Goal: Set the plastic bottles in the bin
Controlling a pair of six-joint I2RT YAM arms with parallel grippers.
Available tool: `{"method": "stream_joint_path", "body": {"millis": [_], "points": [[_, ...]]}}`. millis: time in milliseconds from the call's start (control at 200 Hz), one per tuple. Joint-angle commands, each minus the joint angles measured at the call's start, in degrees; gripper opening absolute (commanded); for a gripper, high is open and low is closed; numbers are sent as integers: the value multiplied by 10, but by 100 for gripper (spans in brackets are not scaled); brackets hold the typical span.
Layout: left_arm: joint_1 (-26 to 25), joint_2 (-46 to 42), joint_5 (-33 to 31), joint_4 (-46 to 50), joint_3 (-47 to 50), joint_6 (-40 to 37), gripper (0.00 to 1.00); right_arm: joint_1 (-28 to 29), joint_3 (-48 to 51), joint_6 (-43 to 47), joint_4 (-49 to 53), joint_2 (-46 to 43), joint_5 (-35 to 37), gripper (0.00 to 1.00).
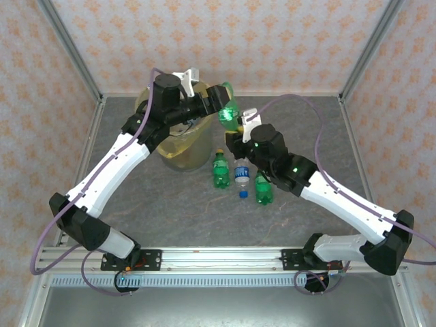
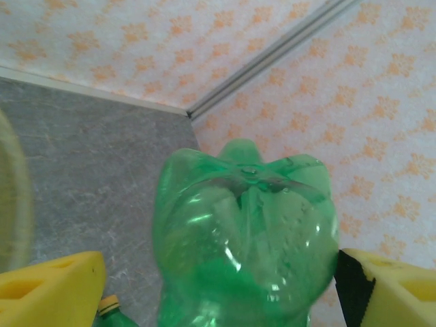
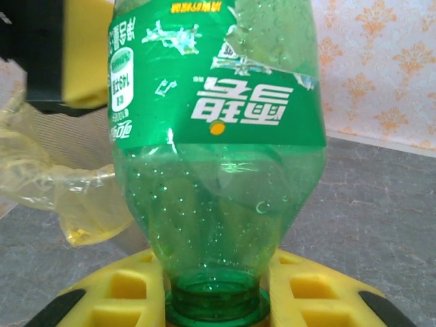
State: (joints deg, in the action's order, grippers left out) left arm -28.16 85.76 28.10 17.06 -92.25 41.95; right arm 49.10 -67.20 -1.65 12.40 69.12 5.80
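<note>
- Right tool (image 3: 216,303) is clamping green bottle (image 3: 218,136) by the neck.
- Left tool (image 2: 218,293) is straddling its base, jaws apart.
- It is hanging just beside bin (image 1: 180,155).
- Three more bottles (image 1: 220,170) are sitting on counter (image 1: 170,218).

A lab-style robot test cell: aluminium posts (image 1: 68,48) frame wallpapered panels (image 1: 225,41) around a grey tabletop (image 1: 197,218), with two robot arms (image 1: 116,163) bolted to a rail (image 1: 218,256).

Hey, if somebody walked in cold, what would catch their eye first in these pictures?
The green bottle held up between the two arms, beside the bin: the right end effector clamps its neck, and the left end effector brackets its base with jaws open. On the table, just right of the bin, sits a clear bottle flanked by two green ones.
</note>
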Motion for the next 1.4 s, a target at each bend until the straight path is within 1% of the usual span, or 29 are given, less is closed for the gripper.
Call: {"method": "stream_joint_path", "body": {"millis": [0,105,215,275,315,335,380,465,531,596,606,721,811,851,906,926,991,1111,1236,1316,1396], "points": [[-10,9,25,-25,-27,-14,86,22,-26,11,21,-11,45,20],[-13,15,27,-23,-25,-18,79,31,-34,11,27,-11,55,20],[-14,13,24,-22,-25,-23,68,32,-34,10,27,-11,58,21],[-14,8,19,-19,-27,-28,59,33,-35,9,27,-11,59,24],[-14,6,12,-15,-28,-32,56,33,-34,8,26,-11,62,28],[-14,4,9,-14,-29,-33,56,33,-34,7,25,-11,64,31],[-14,2,3,-10,-32,-38,55,32,-32,5,22,-11,67,42],[-13,-4,-15,3,-43,-52,54,32,-27,0,12,-30,71,57],[-8,-13,-35,4,-43,-57,54,32,-21,-8,5,-35,82,75],[7,-24,-43,-4,-34,-53,52,33,-12,-11,-5,-43,93,98],[10,-26,-43,-5,-34,-51,52,32,-10,-12,-7,-45,95,100],[61,-41,-34,-8,-26,-33,50,32,0,-16,-19,-63,107,100],[101,-49,-35,4,-29,-43,51,32,2,-18,-24,-75,112,100],[117,-50,-43,16,-36,-58,51,32,4,-18,-26,-79,113,100],[132,-50,-71,40,-47,-80,51,32,6,-18,-27,-84,114,100],[134,-49,-88,52,-53,-106,51,32,7,-18,-28,-84,116,100],[137,-45,-141,85,-67,-152,51,32,11,-17,-30,-87,119,100],[137,-36,-219,132,-72,-213,51,32,18,-14,-33,-89,124,100],[137,-33,-282,161,-61,-255,52,32,22,-11,-37,-89,126,100],[137,-40,-321,157,-37,-275,52,32,25,-9,-39,-88,125,100],[137,-48,-336,145,-11,-286,52,32,23,-7,-40,-85,124,100]]}}
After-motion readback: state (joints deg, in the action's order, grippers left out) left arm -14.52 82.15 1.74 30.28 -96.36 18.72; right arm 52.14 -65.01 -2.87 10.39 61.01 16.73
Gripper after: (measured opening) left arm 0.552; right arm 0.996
